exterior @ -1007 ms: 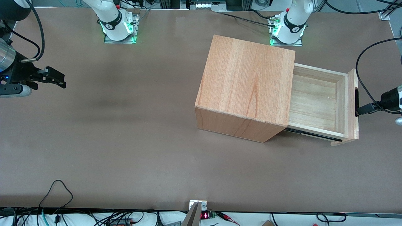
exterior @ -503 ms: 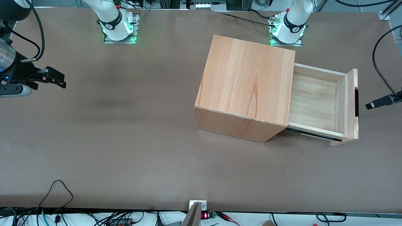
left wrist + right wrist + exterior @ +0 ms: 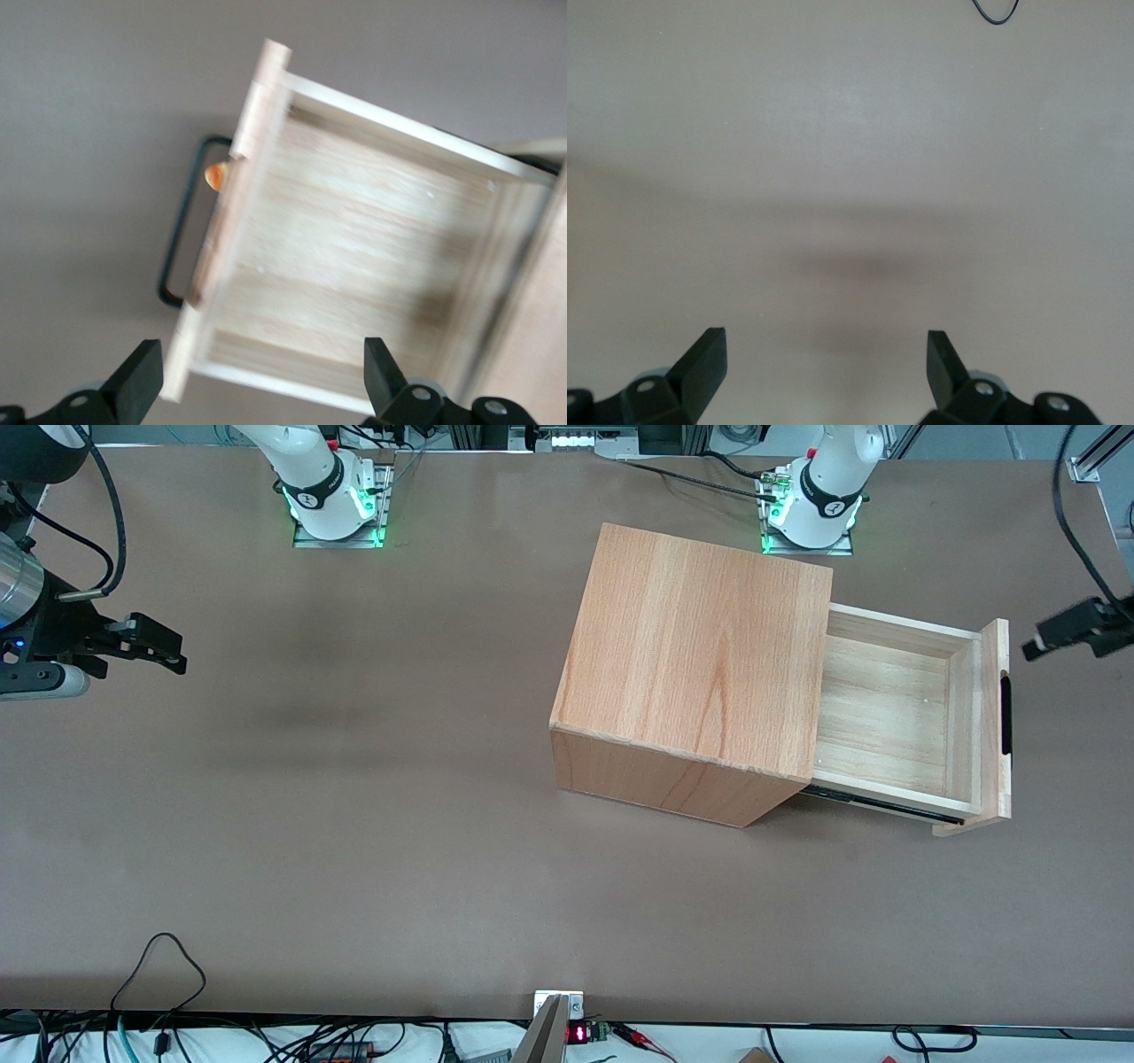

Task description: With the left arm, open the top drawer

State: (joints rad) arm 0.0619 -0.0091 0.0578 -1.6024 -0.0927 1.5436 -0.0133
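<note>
Pulled well out of the wooden box point(image 3: 700, 664) now: top drawer point(image 3: 895, 717), bare inside, black bar handle point(image 3: 1005, 716) released. Backed off and lifted since a second ago, gripper point(image 3: 257, 390) with fingers spread wide, holding nothing, so opening looks done. Underneath, plain brown table point(image 3: 354, 824)

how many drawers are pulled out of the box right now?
1. The top drawer sticks out of the wooden box, empty. The gripper hangs open, clear of its handle. Lower drawers may be hidden.

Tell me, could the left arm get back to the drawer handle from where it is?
Probably yes. The gripper, open, hangs clear of the handle on the pulled-out top drawer, with nothing between them.
</note>
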